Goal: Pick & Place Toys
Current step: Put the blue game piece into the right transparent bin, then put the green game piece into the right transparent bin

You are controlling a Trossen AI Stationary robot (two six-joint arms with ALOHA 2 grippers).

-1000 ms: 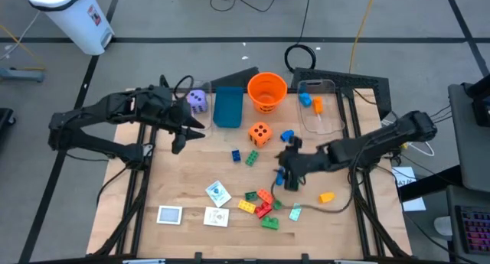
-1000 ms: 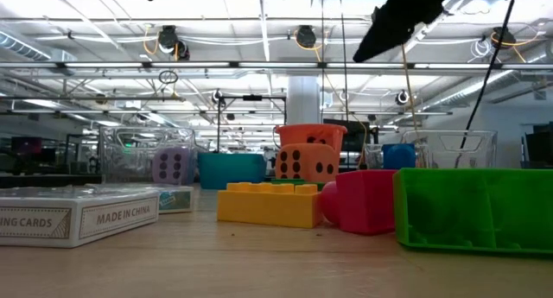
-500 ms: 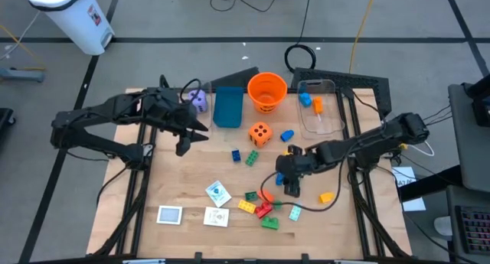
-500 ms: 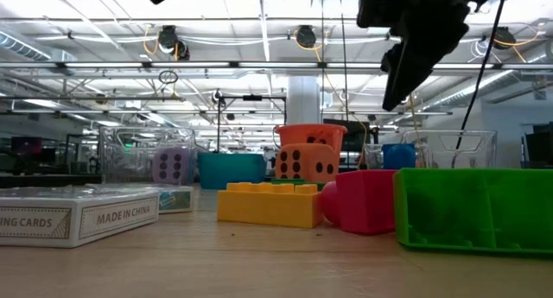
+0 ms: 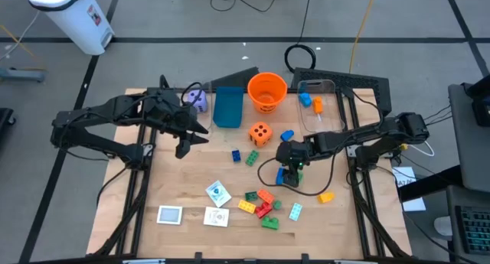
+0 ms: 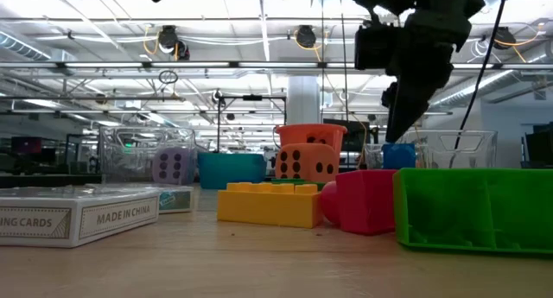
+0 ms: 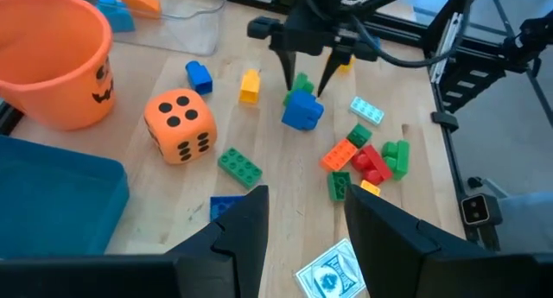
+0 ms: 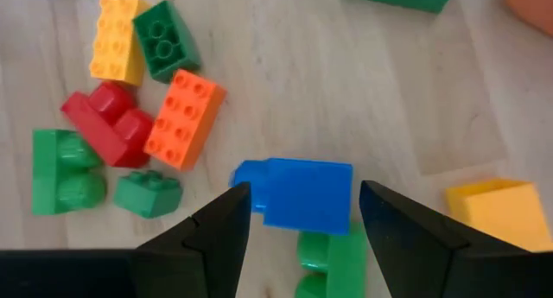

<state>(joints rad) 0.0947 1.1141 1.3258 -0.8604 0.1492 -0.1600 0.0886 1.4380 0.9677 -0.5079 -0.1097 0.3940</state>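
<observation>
A blue brick (image 8: 298,194) lies on the table partly over a green brick (image 8: 333,250), right of centre. My right gripper (image 7: 306,86) hangs just above the blue brick, open and pointing steeply down. One finger stands on either side of the brick and neither touches it. My left gripper (image 5: 184,144) is raised over the table's left part, open and with nothing between its fingers. Several bricks (image 5: 260,204) cluster near the front edge. An orange die (image 5: 260,133) sits mid-table and a purple die (image 5: 197,100) far left. White cards (image 5: 218,193) lie front left.
An orange bucket (image 5: 266,92), a teal box (image 5: 227,107) and a clear bin (image 5: 321,103) stand along the far edge. A yellow brick (image 5: 327,196) and a pale blue one (image 5: 295,212) lie right of the cluster. Small blue and green bricks (image 5: 243,156) sit below the die.
My right gripper has come down toward the blue brick and has rolled about its wrist. Its arm has lowered, and its fingers have kept the same gap. The bricks have stayed where they were.
</observation>
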